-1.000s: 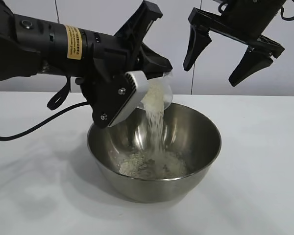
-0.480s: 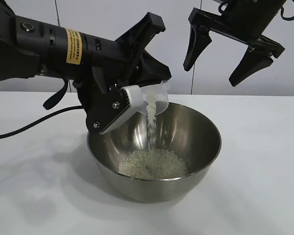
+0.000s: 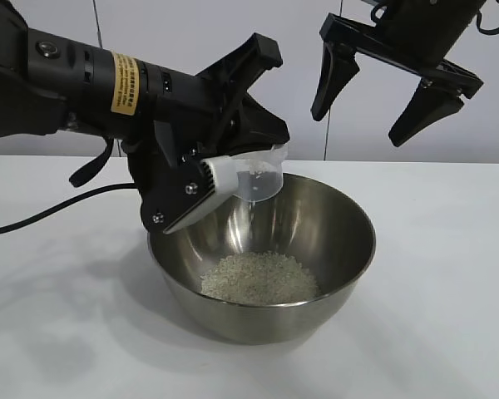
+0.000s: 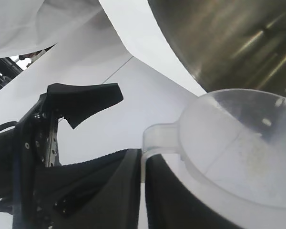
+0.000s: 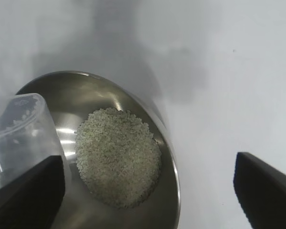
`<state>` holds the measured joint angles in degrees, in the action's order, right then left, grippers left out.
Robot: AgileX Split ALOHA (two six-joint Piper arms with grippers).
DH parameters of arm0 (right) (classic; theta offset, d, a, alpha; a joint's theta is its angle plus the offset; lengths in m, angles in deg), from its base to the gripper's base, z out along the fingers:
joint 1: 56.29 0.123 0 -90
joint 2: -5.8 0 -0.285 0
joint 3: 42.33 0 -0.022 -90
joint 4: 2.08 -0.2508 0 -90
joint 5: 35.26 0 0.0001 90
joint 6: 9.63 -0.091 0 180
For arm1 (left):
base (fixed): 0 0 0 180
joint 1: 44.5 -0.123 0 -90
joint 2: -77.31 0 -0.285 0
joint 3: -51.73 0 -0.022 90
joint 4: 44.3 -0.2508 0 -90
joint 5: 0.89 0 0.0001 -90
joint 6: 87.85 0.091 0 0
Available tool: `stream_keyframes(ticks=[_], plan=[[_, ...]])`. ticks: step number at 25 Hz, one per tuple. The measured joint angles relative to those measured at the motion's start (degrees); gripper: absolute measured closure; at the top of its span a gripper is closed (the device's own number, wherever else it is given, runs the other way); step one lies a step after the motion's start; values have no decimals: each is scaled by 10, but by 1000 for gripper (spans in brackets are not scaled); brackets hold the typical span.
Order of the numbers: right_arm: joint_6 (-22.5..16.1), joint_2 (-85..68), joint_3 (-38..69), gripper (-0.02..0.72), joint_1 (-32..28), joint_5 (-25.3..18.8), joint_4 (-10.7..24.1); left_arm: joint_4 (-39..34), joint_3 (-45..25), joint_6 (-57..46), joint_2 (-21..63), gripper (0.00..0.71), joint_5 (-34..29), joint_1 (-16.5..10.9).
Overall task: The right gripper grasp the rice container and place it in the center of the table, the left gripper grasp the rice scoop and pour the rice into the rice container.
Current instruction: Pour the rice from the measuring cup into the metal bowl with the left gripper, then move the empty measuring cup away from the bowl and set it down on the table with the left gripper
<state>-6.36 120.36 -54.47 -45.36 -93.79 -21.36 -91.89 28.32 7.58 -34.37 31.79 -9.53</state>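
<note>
Left tool point(image 3: 233, 170) clamps rice scoop point(image 3: 258, 174) by its tab handle, scoop tipped mouth-down over 12 o'clock rim of steel rice container point(image 3: 262, 253); few grains cling inside scoop; rice point(image 3: 259, 278) heaped on container floor; container sits mid white bench point(image 3: 449, 274); right tool point(image 3: 395, 87) hangs above container at 1 o'clock, fingers spread wide, holding nothing.

Rice container point(image 3: 316, 249): polished shiny steel. Rice scoop point(image 3: 260, 175): translucent smooth plastic. Table point(image 3: 449, 316): matt white. Rice point(image 3: 258, 278): grainy.
</note>
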Motion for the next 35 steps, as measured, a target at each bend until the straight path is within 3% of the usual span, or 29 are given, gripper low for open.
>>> stream_keyframes(ticks=[4,10,16,19,23,27,30,35], plan=[[0,0,0,43,0,0,1,30,0,-111,0,698,25,0],[0,0,0,43,0,1,1,102,-42,-263,0,698,153,0],[0,0,0,43,0,12,-4,258,-112,-370,0,698,256,0],[0,0,0,43,0,13,-6,356,-131,-488,0,698,308,0],[0,0,0,43,0,15,-7,507,-134,-678,0,698,320,0],[0,0,0,43,0,15,-7,606,-147,-753,16,698,320,0],[-1,0,0,43,0,15,-7,616,-171,-762,35,698,322,-15],[-1,0,0,43,0,15,-7,618,-232,-793,43,698,325,-70]])
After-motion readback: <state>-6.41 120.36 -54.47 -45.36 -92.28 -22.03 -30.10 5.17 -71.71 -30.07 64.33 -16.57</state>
